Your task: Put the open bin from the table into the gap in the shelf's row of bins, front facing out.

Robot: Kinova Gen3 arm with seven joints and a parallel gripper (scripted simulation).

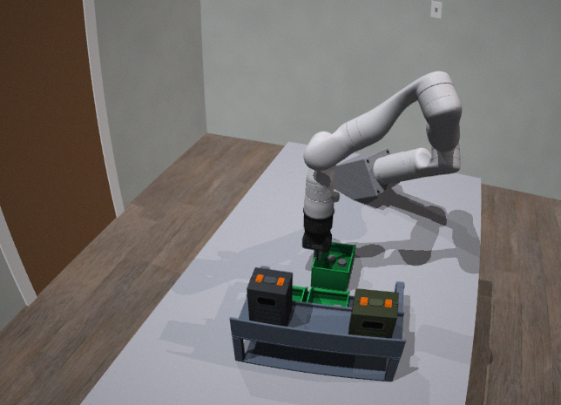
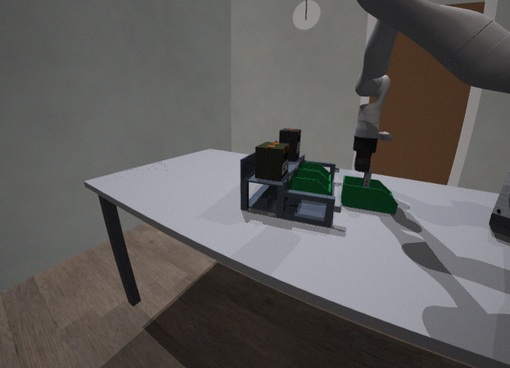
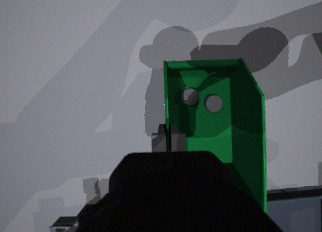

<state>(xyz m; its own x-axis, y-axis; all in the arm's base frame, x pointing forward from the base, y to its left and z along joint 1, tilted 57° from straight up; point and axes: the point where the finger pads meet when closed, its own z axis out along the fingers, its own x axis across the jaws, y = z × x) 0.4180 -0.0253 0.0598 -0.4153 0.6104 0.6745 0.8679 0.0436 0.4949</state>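
Observation:
The open green bin (image 1: 333,268) stands on the table just in front of the grey shelf (image 1: 318,330). Two grey round parts (image 1: 335,260) lie inside it. My gripper (image 1: 318,250) points straight down and is shut on the bin's side wall near its middle. The wrist view shows the fingers pinching the left wall of the bin (image 3: 220,124), with the two parts (image 3: 202,100) on its floor. From the side, the gripper (image 2: 366,180) stands near the bin's (image 2: 367,198) middle. Other green bins (image 1: 321,295) sit in the shelf row; the gap is hidden.
A black box (image 1: 269,296) and an olive box (image 1: 375,312) stand on the shelf's top board, which lies low over the bin row (image 2: 313,176). The robot base (image 1: 360,175) stands behind the bin on the table.

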